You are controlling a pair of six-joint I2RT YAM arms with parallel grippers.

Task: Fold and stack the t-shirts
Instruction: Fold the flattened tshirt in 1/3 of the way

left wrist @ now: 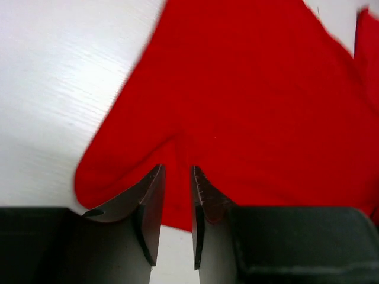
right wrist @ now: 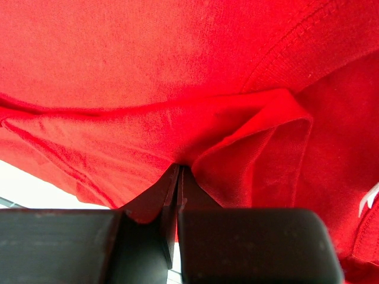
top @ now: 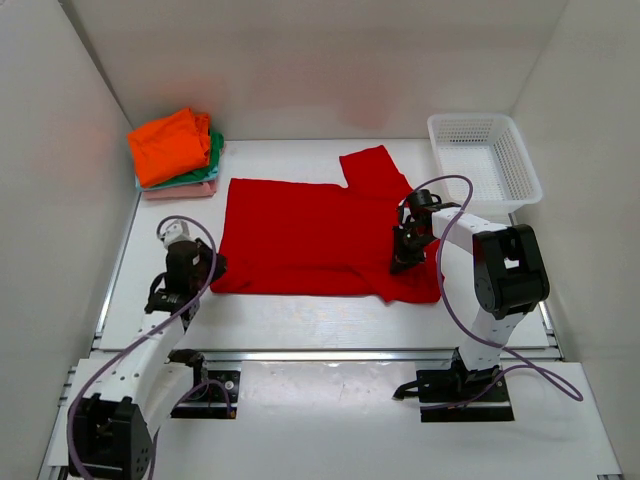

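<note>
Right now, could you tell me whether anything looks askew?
The red t-shirt is not flat: its right edge is bunched into a fold pinched by the right fingers. The orange shirt sits crooked atop the green shirt.

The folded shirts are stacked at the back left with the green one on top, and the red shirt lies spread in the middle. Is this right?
Not quite: the top view shows the orange shirt on top, the green shirt under it. The red shirt is spread in the middle.

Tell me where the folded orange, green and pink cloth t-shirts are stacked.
Top view: the stack sits in the far-left corner, just beyond the spread red cloth t-shirt, opposite the white plastic mesh basket.
</note>
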